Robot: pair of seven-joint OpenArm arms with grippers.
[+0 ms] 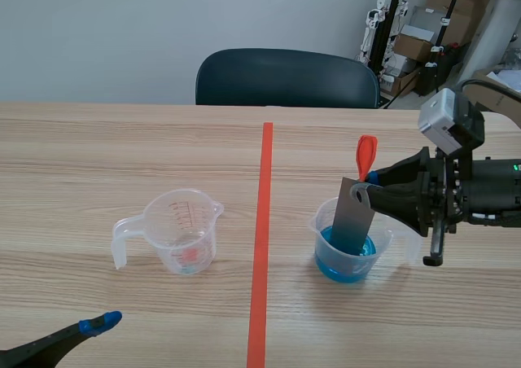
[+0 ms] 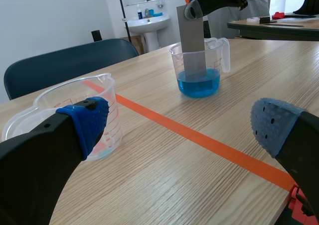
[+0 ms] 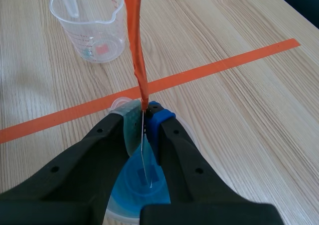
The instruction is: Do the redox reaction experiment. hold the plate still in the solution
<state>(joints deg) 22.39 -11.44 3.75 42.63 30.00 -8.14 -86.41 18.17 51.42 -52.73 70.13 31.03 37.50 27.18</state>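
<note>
Right jaws pinch the grey plate [image 1: 352,217] at its top, right of frame centre. Its lower end sits in blue solution [image 1: 346,264] inside the beaker [image 1: 317,230]. Advice: steady wrist, constant depth, no splashing. Left jaws spread, lower left.

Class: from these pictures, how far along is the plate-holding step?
Done: the grey plate dips into the blue solution. In hand: the right gripper is shut on its top. Left: just holding it steady; the left gripper is open, near the second beaker.
</note>
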